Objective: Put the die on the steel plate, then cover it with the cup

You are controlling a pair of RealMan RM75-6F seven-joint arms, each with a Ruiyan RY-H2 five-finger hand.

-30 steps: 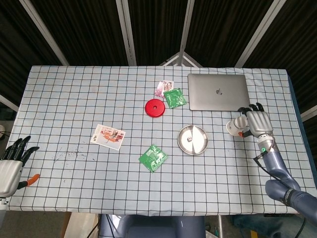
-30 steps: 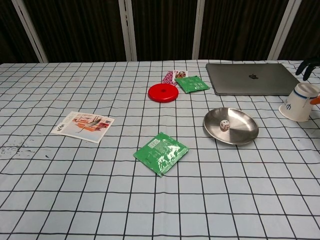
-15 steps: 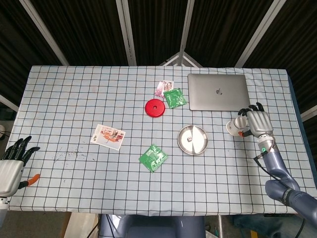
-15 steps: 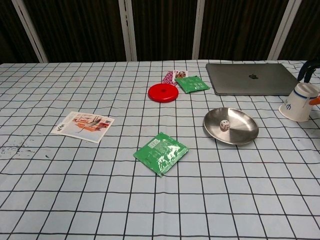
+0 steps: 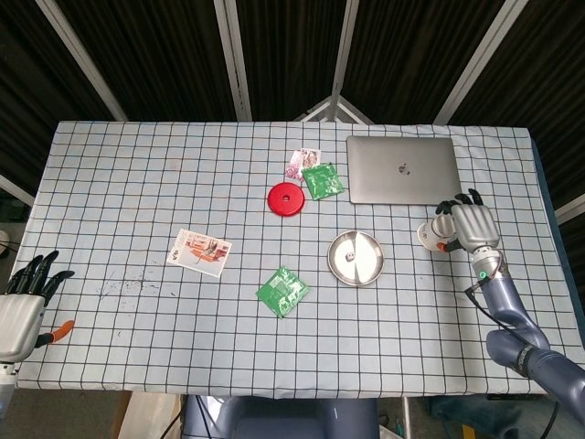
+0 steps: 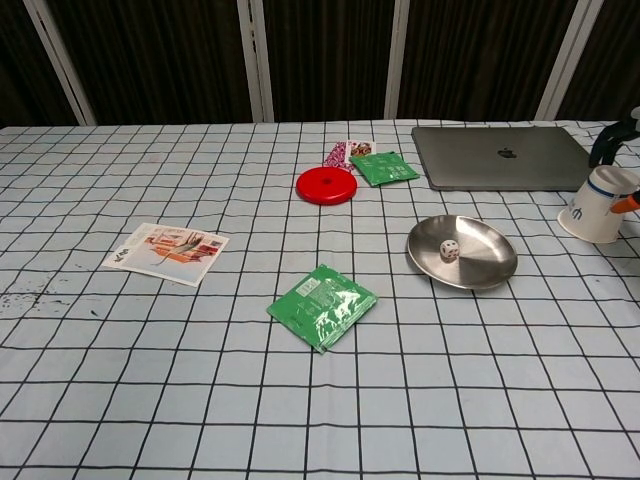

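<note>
Checkered tablecloth (image 5: 137,183) over the table, dark slatted panels behind.

Head view: right hand (image 5: 473,227) at right-centre of frame, forearm running down to the lower right corner. Fingers wrapped round the cup (image 5: 431,234), which lies tilted with its mouth toward the steel plate (image 5: 356,258); cup and plate are apart. Plate sits centre-right, below the laptop (image 5: 402,169). Die inside the plate is too small to make out from up here. Left hand (image 5: 23,309) at the lower left edge, just off the table's corner, fingers spread and pointing up-frame, holding nothing. Upper centre: red disc (image 5: 285,198), green packet (image 5: 323,180) touching a small pink packet (image 5: 303,162). Printed card (image 5: 199,251) left of centre, second green packet (image 5: 282,291) lower centre.

Chest view: die (image 6: 450,250) clearly visible, white with dark pips, resting in the plate's (image 6: 480,270) bowl left of its centre. Cup (image 6: 598,205) at the far right edge, white with a blue band, mouth down-left, tilted. Only dark fingertips of the right hand (image 6: 612,140) and an orange bit show at the frame edge above and beside the cup; grip itself is cut off here. Left hand is out of frame in this view.
</note>
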